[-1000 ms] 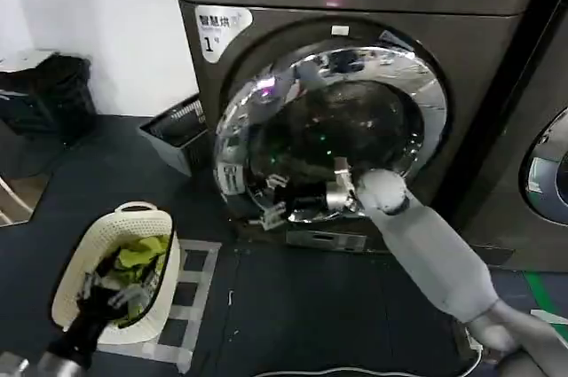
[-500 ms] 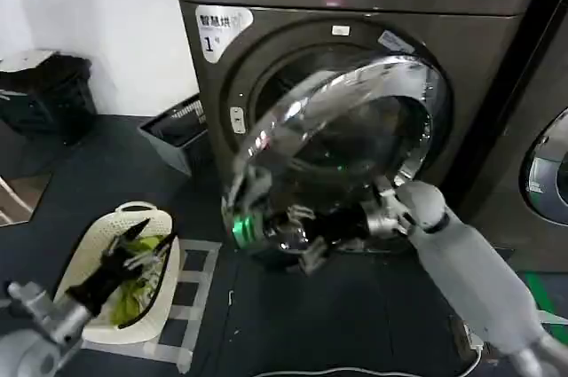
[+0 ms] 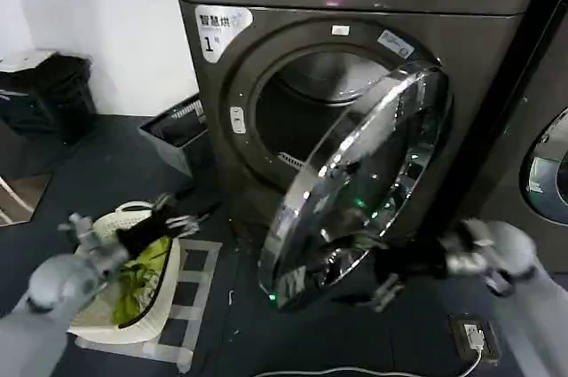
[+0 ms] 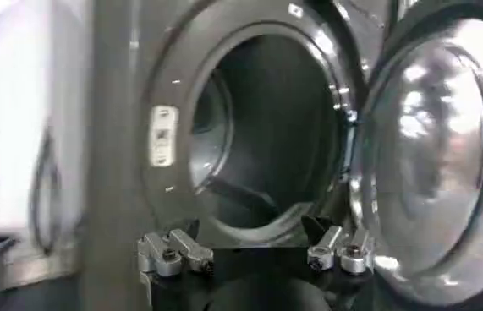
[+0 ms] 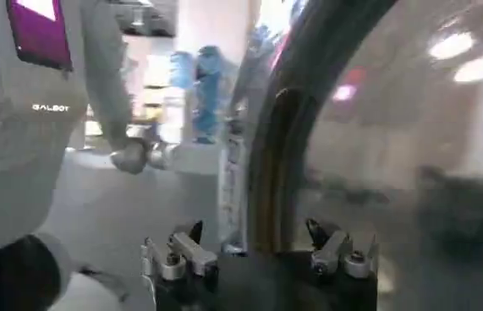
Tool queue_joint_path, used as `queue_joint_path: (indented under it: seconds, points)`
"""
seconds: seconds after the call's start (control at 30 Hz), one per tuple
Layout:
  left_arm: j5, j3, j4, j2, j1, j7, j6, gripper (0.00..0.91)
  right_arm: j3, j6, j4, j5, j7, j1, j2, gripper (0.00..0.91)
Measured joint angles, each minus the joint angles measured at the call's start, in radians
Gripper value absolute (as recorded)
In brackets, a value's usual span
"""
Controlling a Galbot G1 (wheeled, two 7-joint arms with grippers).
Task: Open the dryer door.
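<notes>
The dryer door (image 3: 364, 182), a round chrome ring around dark glass, stands swung about halfway out from the machine with the "1" sticker (image 3: 217, 27). It is hinged on the right, and the dark drum opening (image 3: 311, 111) is uncovered. My right gripper (image 3: 383, 284) is at the door's lower edge. In the right wrist view this gripper (image 5: 254, 230) is open, with the door's rim (image 5: 271, 160) running between its fingers. My left gripper (image 3: 173, 220) hovers open over the laundry basket. In its wrist view the left gripper (image 4: 254, 232) faces the drum with nothing in it, the door (image 4: 431, 160) beside it.
A cream laundry basket (image 3: 98, 315) with yellow-green clothes sits on the floor at the left. A grey tray (image 3: 177, 133) leans by the machine and a black bin (image 3: 49, 93) stands further left. A neighbouring machine's round door (image 3: 550, 164) is at the right. A power strip (image 3: 475, 337) lies on the floor.
The door has swung from ajar to about half open, hinging on its right side. My right gripper moved outward and rightward with its lower edge. My left arm rose over the basket.
</notes>
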Motion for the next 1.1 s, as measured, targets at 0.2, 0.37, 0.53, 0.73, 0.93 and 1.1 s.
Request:
queue_joint_path:
  seconds: [0.2,0.37,0.53,0.73,0.93,1.1]
  points:
    - [-0.011,0.161,0.019,-0.037,-0.148,0.027,-0.023,0.907,0.293,0.009,-0.039,-0.049,0.032,-0.132,0.066,0.907]
    - [-0.011,0.28,0.043,-0.075,-0.236,0.056,-0.051,0.907,0.511,0.002,-0.047,-0.051,0.172,-0.181,0.103,0.907]
    - [-0.005,0.382,0.049,-0.092,-0.294,0.103,-0.097,0.907,0.692,-0.051,-0.039,-0.033,0.461,-0.224,0.11,0.907]
    - [-0.048,0.503,0.054,-0.093,-0.364,0.118,-0.126,0.907,0.84,-0.119,-0.032,-0.058,0.786,-0.273,0.092,0.907]
    - [-0.061,0.603,0.01,-0.08,-0.4,0.111,-0.132,0.907,0.963,-0.128,-0.037,-0.12,0.965,-0.32,0.062,0.907]
    - [-0.056,0.66,-0.008,-0.094,-0.417,0.086,-0.132,0.907,1.043,-0.187,-0.041,-0.161,1.089,-0.356,0.041,0.907]
